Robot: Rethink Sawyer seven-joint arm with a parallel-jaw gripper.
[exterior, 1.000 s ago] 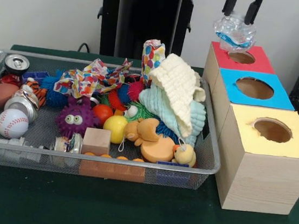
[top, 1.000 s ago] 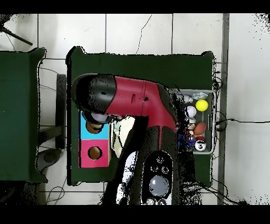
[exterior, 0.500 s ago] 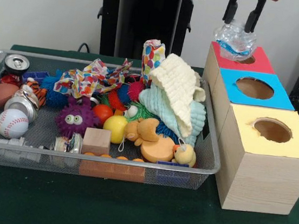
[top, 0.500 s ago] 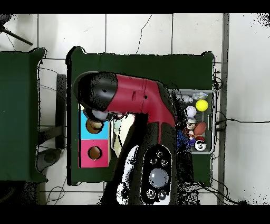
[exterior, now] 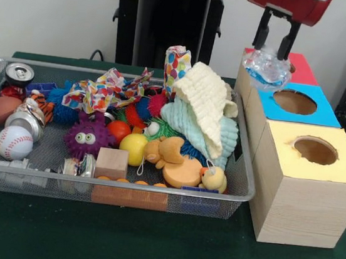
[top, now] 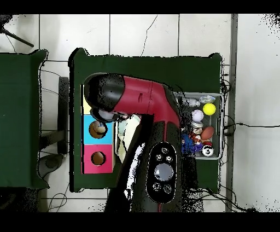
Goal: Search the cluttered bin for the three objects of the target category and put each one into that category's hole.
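Bottle [exterior: 266, 66], crumpled clear plastic, hangs at upper right, pinched at its top by the hand [exterior: 273, 48] over the boxes [exterior: 305, 184]; judged light, springy, slippery.

arm: red, reaching down from above | tool [exterior: 272, 48]: vertical, fingers [exterior: 260, 33] clamped on a load

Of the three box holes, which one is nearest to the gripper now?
The hole in the blue-topped box, the middle one in the front view. The gripper holds a crushed plastic bottle above the boxes.
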